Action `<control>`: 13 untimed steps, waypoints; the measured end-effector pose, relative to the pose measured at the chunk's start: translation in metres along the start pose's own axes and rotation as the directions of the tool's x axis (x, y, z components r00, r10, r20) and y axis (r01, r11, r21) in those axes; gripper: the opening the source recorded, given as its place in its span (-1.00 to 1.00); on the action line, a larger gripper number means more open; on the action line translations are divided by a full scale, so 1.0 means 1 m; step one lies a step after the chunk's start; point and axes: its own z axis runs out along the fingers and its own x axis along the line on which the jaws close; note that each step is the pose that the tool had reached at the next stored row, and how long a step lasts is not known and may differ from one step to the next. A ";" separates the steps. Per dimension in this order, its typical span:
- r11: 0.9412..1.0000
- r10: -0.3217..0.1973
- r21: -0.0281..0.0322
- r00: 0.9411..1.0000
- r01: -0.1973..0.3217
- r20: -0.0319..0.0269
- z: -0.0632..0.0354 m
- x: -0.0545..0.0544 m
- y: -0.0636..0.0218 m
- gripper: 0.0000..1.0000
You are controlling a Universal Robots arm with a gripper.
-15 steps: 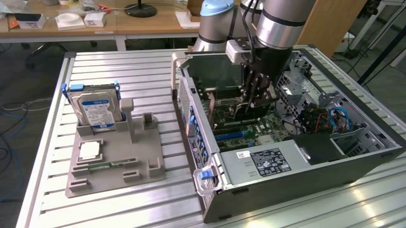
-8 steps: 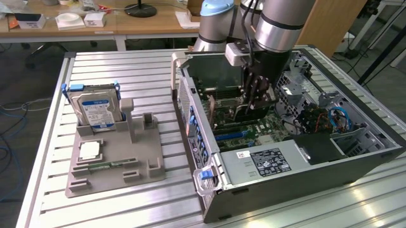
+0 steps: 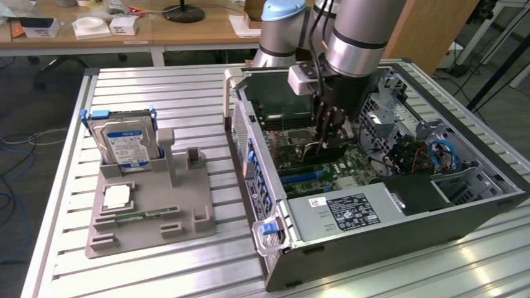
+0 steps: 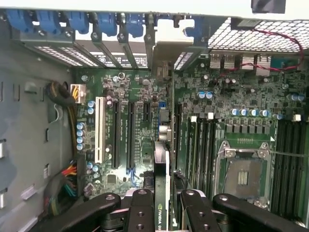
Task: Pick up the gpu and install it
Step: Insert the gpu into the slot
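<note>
Pinching the gpu (image 4: 161, 164) edge-on between its jaws, the gripper (image 4: 162, 203) hangs inside the case (image 3: 398, 242), at the exterior view's three o'clock from the drive stand (image 3: 149, 217), presumably to line it up with the motherboard slots (image 4: 130, 135).

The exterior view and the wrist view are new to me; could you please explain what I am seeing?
The exterior view looks from outside at a grey robot arm reaching into an open computer case on a slatted metal table. Beside the case, a grey holder carries a hard drive. The wrist view comes from a camera on the arm, looking into the case at the green main board. There the arm's black fingers grip a graphics card, seen edge-on.
</note>
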 end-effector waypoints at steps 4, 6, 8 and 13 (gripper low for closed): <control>1.000 0.000 0.004 1.000 0.000 0.000 0.0072 0.000 0.0019 -0.48; 1.000 0.000 0.004 1.000 0.000 0.000 0.0108 0.000 0.0020 -0.48; 1.000 0.000 0.005 1.000 0.000 0.000 0.0144 0.000 0.0025 -0.48; 1.000 0.004 0.006 1.000 -0.004 0.000 0.0236 -0.001 0.0054 -0.48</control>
